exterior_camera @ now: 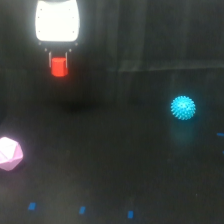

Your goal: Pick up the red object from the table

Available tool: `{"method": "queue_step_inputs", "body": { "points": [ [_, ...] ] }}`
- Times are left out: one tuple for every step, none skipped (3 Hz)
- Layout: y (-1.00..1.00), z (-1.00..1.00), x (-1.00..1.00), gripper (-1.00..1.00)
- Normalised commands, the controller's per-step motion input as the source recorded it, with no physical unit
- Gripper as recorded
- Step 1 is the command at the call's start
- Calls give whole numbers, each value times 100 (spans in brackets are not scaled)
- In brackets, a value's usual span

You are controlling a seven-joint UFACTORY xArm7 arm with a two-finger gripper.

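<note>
Already the red block (59, 66) sits between the light grey fingers of the hand (59, 63) at the upper left of the frame, just under the arm's bright white body (57, 21). The fingers look closed narrowly on the block's two sides, holding it. A soft dark patch lies on the counter (115, 165) below the block, which reads as its shadow, so the block seems to be off the surface, though the blur makes the gap hard to judge. By that reading the grasp is made and the lift is the step in hand; the next move calls for a steady rise with the grip kept firm, since a short smooth block could slip out of flat fingers. The block appears to stand upright, its long axis running up and down the frame, top toward the hand; it is so stubby that the axis is only faintly marked. Well apart are the cyan ball (183, 107) at the right and the pink polyhedron (9, 153) at the left edge, with blue tape marks (32, 205) low in the frame.
</note>
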Motion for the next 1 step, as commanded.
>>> {"method": "queue_step_inputs", "body": {
  "points": [
    [-59, 46, -8, -100]
  ]
}}
